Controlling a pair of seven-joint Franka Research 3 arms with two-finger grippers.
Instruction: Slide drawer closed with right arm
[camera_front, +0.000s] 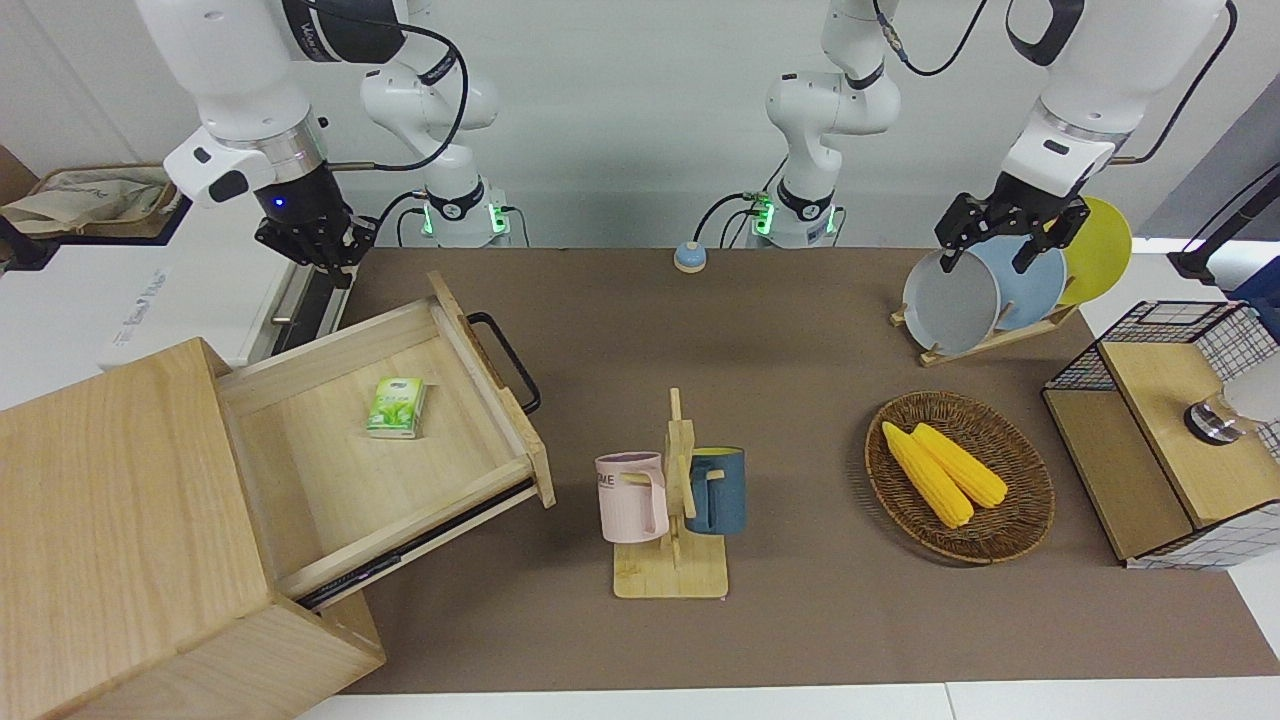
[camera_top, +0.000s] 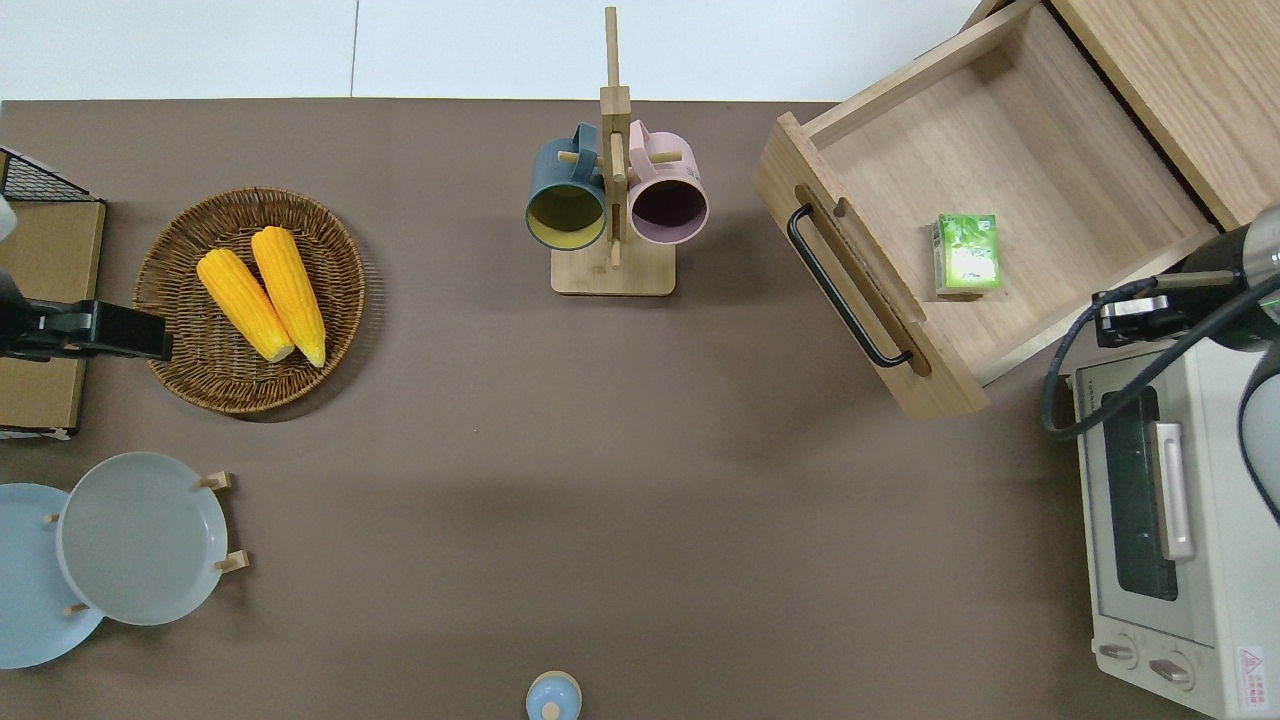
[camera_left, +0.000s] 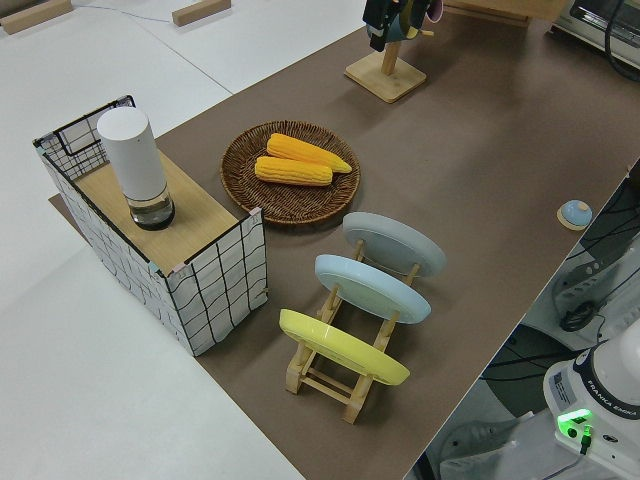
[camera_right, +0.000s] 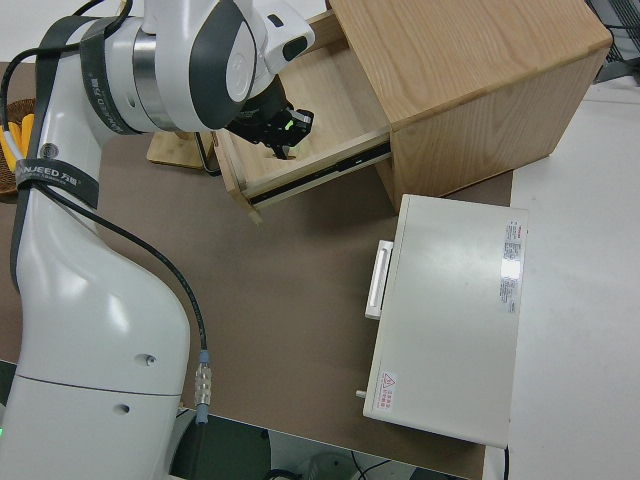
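The light-wood drawer (camera_front: 400, 440) stands pulled far out of the big wood cabinet (camera_front: 110, 520). Its black loop handle (camera_front: 505, 360) faces the middle of the table. A small green packet (camera_front: 396, 407) lies in it. In the overhead view the drawer (camera_top: 1040, 170) and its handle (camera_top: 845, 285) show too. My right gripper (camera_front: 318, 252) is shut and empty. It hangs over the drawer's side wall nearest the robots, by the oven's corner (camera_top: 1128, 320), away from the handle. The right side view shows it (camera_right: 283, 135) above the drawer. My left arm is parked, gripper (camera_front: 1003, 243) open.
A white toaster oven (camera_top: 1170, 520) stands beside the drawer, nearer the robots. A mug rack (camera_front: 672, 500) with two mugs stands mid-table. A wicker basket (camera_front: 1010, 545) holds corn. A plate rack (camera_front: 1000, 290), a wire crate (camera_front: 1170, 430) and a blue button (camera_front: 689, 257) are also here.
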